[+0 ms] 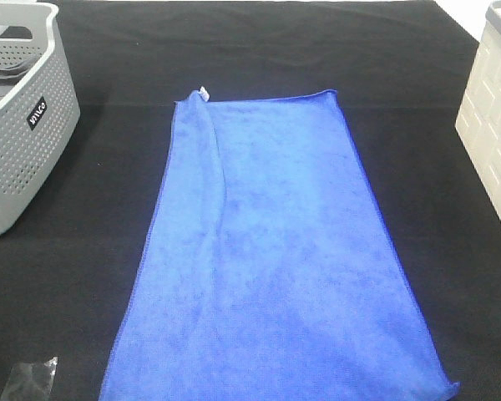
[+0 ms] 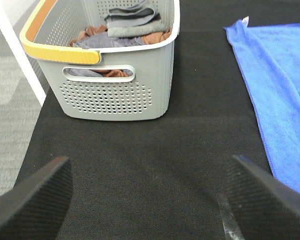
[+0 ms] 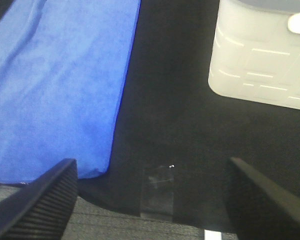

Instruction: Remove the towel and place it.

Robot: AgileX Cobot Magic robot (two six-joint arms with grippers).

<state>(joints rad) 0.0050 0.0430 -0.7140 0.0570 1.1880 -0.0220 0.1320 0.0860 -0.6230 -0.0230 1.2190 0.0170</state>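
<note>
The blue towel (image 1: 271, 251) lies spread flat on the black table, long side running from far to near, with a small white tag (image 1: 203, 92) at its far left corner and a fold ridge along its left part. It also shows in the left wrist view (image 2: 280, 85) and the right wrist view (image 3: 55, 85). My left gripper (image 2: 147, 200) is open and empty above bare black cloth, between the grey basket and the towel. My right gripper (image 3: 150, 200) is open and empty near the towel's near right corner. Neither gripper shows in the exterior high view.
A grey perforated basket (image 1: 21, 117) stands at the far left; the left wrist view shows folded clothes inside the basket (image 2: 115, 95). A white plastic bin (image 1: 493, 125) stands at the right edge, also seen in the right wrist view (image 3: 262, 55). Clear tape (image 3: 159, 192) marks the table's front edge.
</note>
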